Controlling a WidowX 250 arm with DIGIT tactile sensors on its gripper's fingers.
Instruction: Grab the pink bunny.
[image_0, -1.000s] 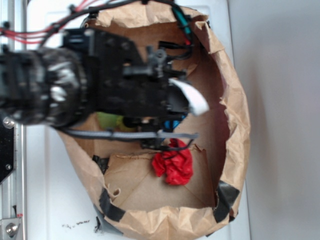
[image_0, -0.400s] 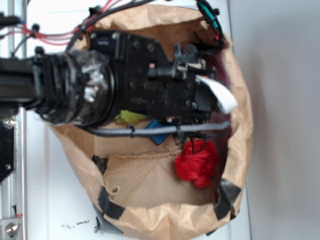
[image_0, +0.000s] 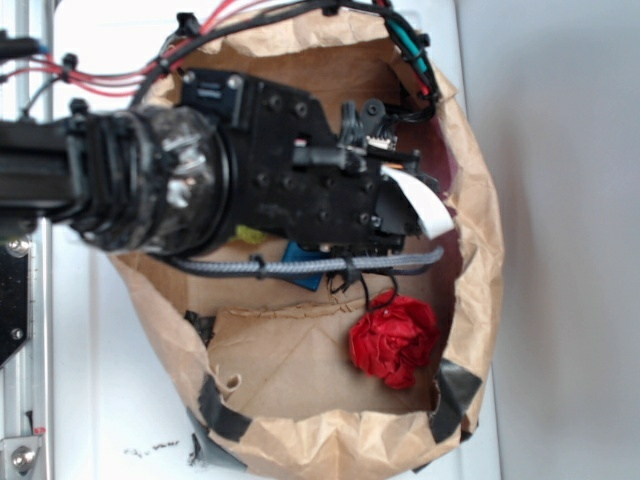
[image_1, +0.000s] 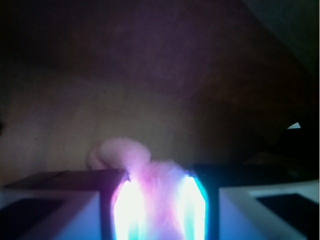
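Observation:
In the wrist view the pink bunny fills the gap between my two glowing fingers, and a rounded pale-pink part of it sticks out past the left finger. My gripper is shut on it, close to the brown bag wall. In the exterior view the black gripper reaches into the paper bag from the left and hides the bunny completely.
A red tissue-paper ball lies at the bag's lower right, just below the gripper's cable. A blue block and a bit of lime-green plush peek out under the arm. Crumpled bag walls surround the gripper.
The arm has pushed to the right, deeper into the bag, then eased slightly back. The red ball has shifted to the right. Less of the green plush shows.

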